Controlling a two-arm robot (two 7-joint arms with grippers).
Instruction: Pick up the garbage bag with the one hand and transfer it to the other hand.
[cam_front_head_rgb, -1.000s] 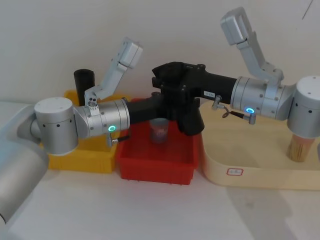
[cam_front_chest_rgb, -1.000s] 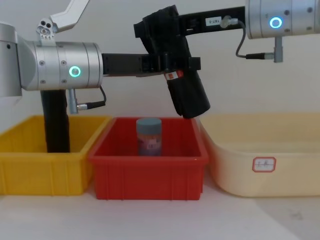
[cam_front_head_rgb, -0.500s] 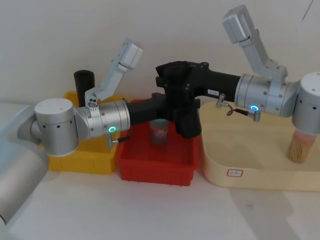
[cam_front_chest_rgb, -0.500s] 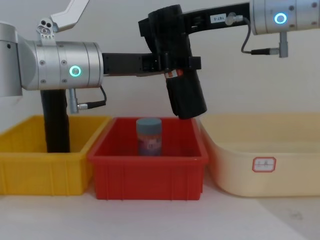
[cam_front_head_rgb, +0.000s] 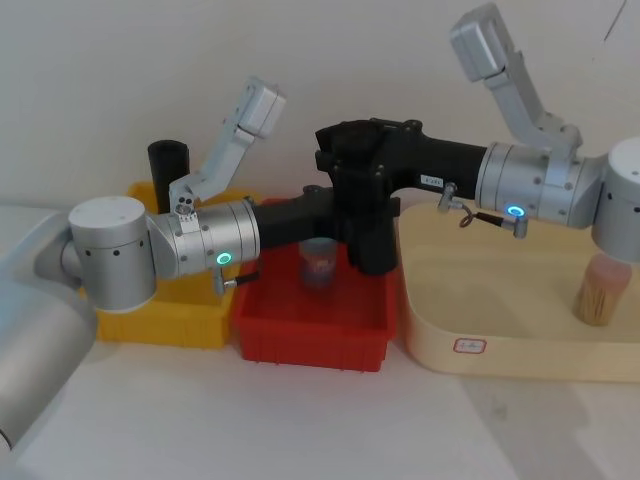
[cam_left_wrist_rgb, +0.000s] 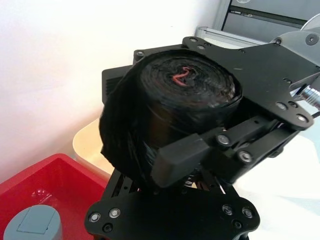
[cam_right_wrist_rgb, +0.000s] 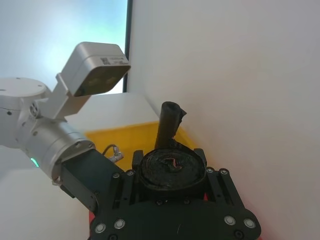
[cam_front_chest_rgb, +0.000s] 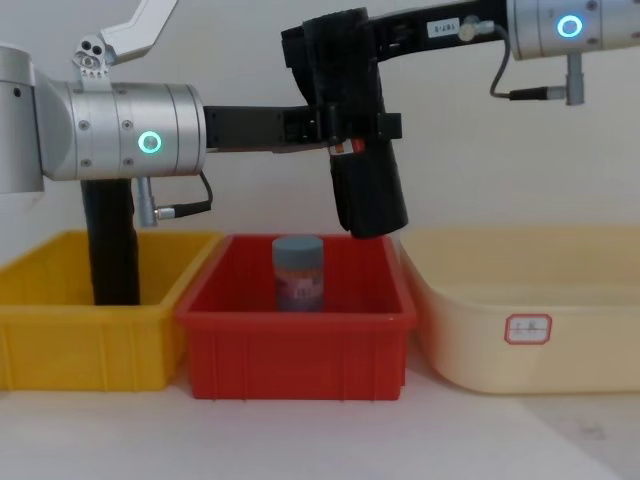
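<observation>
- thick black cylindrical garbage bag roll with red-and-white label band (cam_front_chest_rgb: 368, 190) is held in the air, above the 1 o'clock corner of the red plastic bin (cam_front_chest_rgb: 300, 330). it is clear of the grey-lidded clear jar (cam_front_chest_rgb: 298, 272) standing in that bin.
- green-ringed left gripper (cam_front_chest_rgb: 352, 128) is brought in from 9 o'clock. its fingers are pinched on the roll at the label band, and in the left wrist view one finger pad (cam_left_wrist_rgb: 180, 159) is pressed into the plastic.
- blue-ringed right gripper (cam_front_chest_rgb: 335, 50) is brought in from 2 o'clock. it is closed around the roll's upper end, which is seated between its jaws in the right wrist view.
- just changed: the roll is gripped by both at once and is swung nearer to upright. judged: handover is at the shared-grip stage, and release by the left gripper is not yet made.
- against a second ago, chest view: the lower end was angled toward 5 o'clock and is now close to 6 o'clock. the right arm's blue ring is seen higher and further toward 3 o'clock. the left arm is unmoved.
- jar and bins unchanged.
</observation>
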